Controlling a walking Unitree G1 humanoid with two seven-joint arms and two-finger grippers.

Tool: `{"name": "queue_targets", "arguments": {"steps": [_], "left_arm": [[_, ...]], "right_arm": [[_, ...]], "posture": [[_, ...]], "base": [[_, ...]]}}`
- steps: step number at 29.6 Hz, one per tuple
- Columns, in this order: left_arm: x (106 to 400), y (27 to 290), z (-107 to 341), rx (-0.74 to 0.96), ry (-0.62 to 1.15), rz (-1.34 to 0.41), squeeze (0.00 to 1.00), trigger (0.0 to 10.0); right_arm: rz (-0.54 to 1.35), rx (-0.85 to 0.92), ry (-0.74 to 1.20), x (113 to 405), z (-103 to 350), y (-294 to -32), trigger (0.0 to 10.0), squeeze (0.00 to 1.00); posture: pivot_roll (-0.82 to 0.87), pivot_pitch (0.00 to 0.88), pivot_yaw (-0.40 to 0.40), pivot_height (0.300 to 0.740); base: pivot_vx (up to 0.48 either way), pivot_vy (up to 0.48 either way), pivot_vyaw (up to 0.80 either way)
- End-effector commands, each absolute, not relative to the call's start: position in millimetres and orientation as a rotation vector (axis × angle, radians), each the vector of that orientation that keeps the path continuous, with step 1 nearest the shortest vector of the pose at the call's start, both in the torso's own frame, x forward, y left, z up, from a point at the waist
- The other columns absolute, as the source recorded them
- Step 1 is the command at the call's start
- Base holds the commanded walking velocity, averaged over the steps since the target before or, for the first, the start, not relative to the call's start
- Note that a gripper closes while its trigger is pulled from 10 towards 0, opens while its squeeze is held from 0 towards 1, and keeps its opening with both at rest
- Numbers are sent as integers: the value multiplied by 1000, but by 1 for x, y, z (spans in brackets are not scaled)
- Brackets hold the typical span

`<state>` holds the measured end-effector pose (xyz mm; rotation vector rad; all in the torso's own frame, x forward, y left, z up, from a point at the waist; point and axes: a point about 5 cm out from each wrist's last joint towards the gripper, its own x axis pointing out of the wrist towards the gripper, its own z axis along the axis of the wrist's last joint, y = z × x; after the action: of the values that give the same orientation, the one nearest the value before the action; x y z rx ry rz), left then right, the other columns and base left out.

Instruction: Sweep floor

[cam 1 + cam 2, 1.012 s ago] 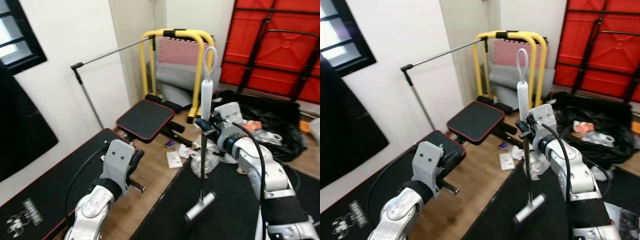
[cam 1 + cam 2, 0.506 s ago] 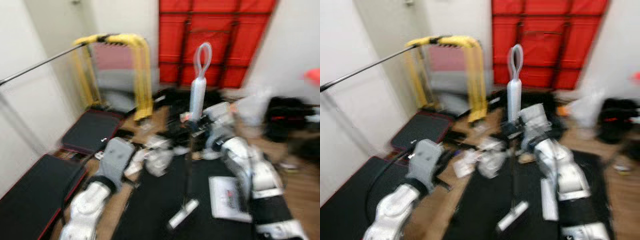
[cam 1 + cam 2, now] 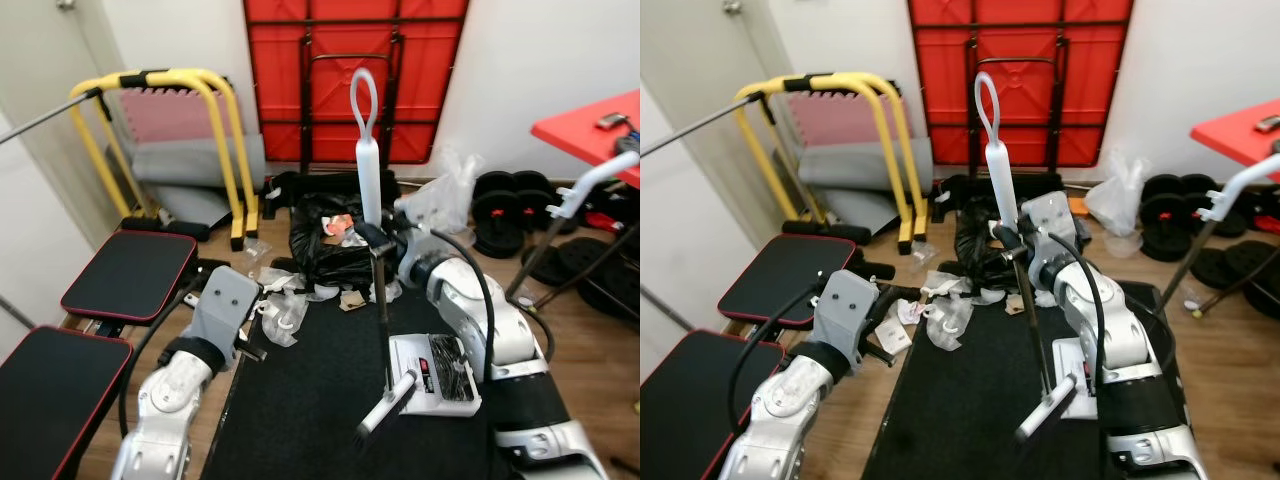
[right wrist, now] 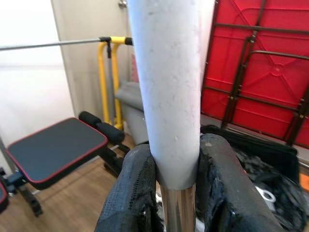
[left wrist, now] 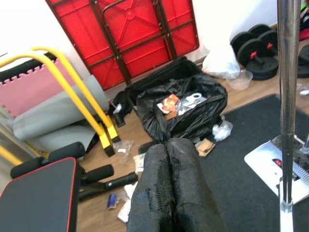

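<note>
Swung round since before, now facing red folded table [image 3: 350, 70] and black trash bag [image 3: 325, 240]; right gripper [image 4: 171, 186] clamped on broom [image 3: 378, 290], left gripper [image 5: 169, 188] pinched closed, holding nothing

We have turned to the right since one second ago, so the whole scene has slid to the left. The yellow tube frame [image 3: 205, 120], before in the middle, now stands at the left side, and the folded red table [image 3: 350, 70] is now straight ahead of us. New things have come in sight to the right of that table: black round weight plates [image 3: 505, 205] and a red tabletop corner [image 3: 590, 125]. The white dustpan [image 3: 435, 372] on the black floor mat [image 3: 300, 400] is now beside the grey brush head [image 3: 385, 408]. The black window is gone from view.
</note>
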<state>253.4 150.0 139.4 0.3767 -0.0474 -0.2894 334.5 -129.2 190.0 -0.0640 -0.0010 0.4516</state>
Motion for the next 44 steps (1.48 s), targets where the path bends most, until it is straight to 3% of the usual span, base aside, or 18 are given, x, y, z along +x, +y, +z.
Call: {"name": "queue_targets", "arguments": {"steps": [1,4,5,6,8,17,24,35,36,39,41,42,43,44], "left_arm": [[260,156,142,408,-70,-174,0,10000],[263,154,142,426,-70,-191,0,10000],[265,151,141,418,-64,-228,263,10000],[265,150,141,409,-60,-254,953,10000],[265,147,141,401,-57,-283,1000,10000],[278,131,128,506,16,-388,1000,10000],[298,139,138,467,8,-192,1000,10000],[305,139,141,342,24,-144,1000,10000],[306,128,149,302,-17,-186,914,10000],[306,122,153,290,-37,-206,859,10000],[306,109,156,270,-49,-239,235,10000],[306,109,156,270,-49,-239,235,10000],[306,104,158,259,-53,-251,0,10000],[306,104,158,259,-53,-251,0,10000]], "right_arm": [[483,-43,-30,339,202,-121,10000,0],[495,-32,-35,341,206,-117,10000,0],[509,-17,-42,343,211,-112,10000,0],[519,-7,-47,344,214,-109,10000,0],[542,25,-52,343,220,-103,10000,0],[659,142,-76,339,248,-67,10000,0],[704,178,-67,337,260,-49,10000,0],[732,240,-86,334,273,-40,10000,0],[764,262,-94,331,277,-32,10000,0],[772,262,-92,330,277,-30,10000,0],[781,268,-85,328,277,-27,10000,0],[781,268,-85,328,277,-27,10000,0],[785,274,-83,328,276,-26,10000,0],[785,274,-83,328,276,-26,10000,0]], "posture": [[-105,0,-30,740],[-105,0,-30,740],[-107,0,-30,740],[-107,0,-30,740],[-104,0,-30,740],[-104,0,-34,740],[-108,0,-29,740],[-109,0,-29,740],[-109,0,-29,740],[-107,0,-31,740],[-108,0,-31,740],[-108,0,-31,740],[-108,0,-31,740],[-108,0,-31,740]], "base": [[0,0,0],[0,0,0],[0,0,0],[0,0,0],[0,0,0],[0,0,0],[0,0,0],[0,0,0],[0,0,0],[0,0,0],[0,0,0],[0,0,0],[0,0,0],[0,0,0]]}}
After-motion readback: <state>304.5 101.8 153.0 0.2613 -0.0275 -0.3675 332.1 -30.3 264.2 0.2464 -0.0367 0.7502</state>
